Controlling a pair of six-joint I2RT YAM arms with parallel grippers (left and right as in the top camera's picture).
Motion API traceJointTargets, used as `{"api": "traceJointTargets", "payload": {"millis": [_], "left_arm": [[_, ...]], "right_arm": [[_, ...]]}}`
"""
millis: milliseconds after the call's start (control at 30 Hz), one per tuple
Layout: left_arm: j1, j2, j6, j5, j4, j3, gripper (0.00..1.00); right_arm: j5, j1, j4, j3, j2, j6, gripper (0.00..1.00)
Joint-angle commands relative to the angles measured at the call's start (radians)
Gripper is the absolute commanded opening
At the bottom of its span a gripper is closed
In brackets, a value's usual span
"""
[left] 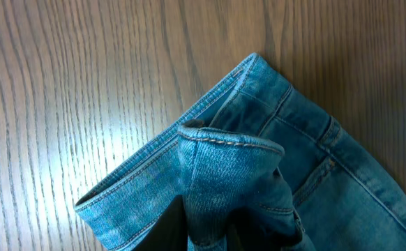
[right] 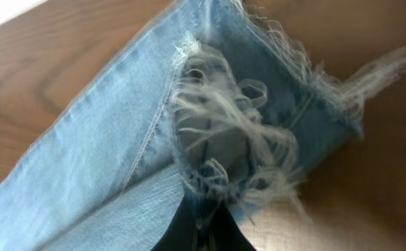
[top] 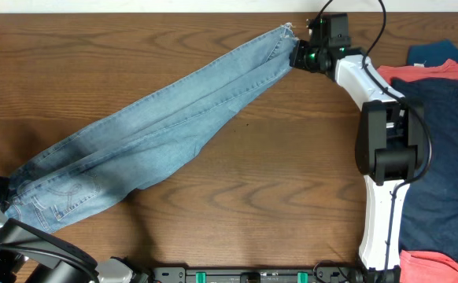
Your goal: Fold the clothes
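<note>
Light blue denim jeans (top: 158, 130) lie stretched in a diagonal across the wooden table, waist at the lower left and frayed hems at the upper right. My left gripper (top: 7, 198) holds the bunched waistband (left: 231, 143), which folds up between its dark fingers (left: 169, 230). At the far end my right gripper (top: 297, 55) is shut on the frayed hem (right: 224, 118). In the right wrist view the threads and a fold of denim are pinched at the right gripper (right: 204, 224).
A pile of other garments covers the right side: navy (top: 449, 149), coral-red (top: 437, 73) and teal (top: 432, 52), with more coral-red (top: 441, 266) at the bottom right. My right arm (top: 382, 157) stands beside that pile. The table's far edge runs just behind the right gripper.
</note>
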Motion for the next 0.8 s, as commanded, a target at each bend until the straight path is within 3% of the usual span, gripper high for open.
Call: {"api": "traceJointTargets", "payload": {"millis": [0,133,267,433,633,767], "left_arm": [[0.003,0.007,-0.005,-0.029,0.001,0.032,0.17],[0.003,0.007,-0.005,-0.029,0.001,0.032,0.17],[0.003,0.007,-0.005,-0.029,0.001,0.032,0.17],[0.003,0.007,0.000,-0.029,0.000,0.032,0.17],[0.003,0.007,0.002,-0.029,0.004,0.032,0.21],[0.003,0.007,0.002,-0.029,0.005,0.032,0.21]], "right_arm": [[-0.004,0.003,-0.122,0.106,-0.096,0.047,0.01],[0.027,0.008,-0.318,0.243,-0.140,0.053,0.02],[0.027,0.012,-0.407,0.323,-0.150,0.082,0.01],[0.018,0.012,-0.462,0.328,-0.150,0.192,0.01],[0.113,0.014,-0.523,0.330,-0.150,0.191,0.02],[0.117,0.040,-0.506,0.328,-0.110,0.276,0.02]]}}
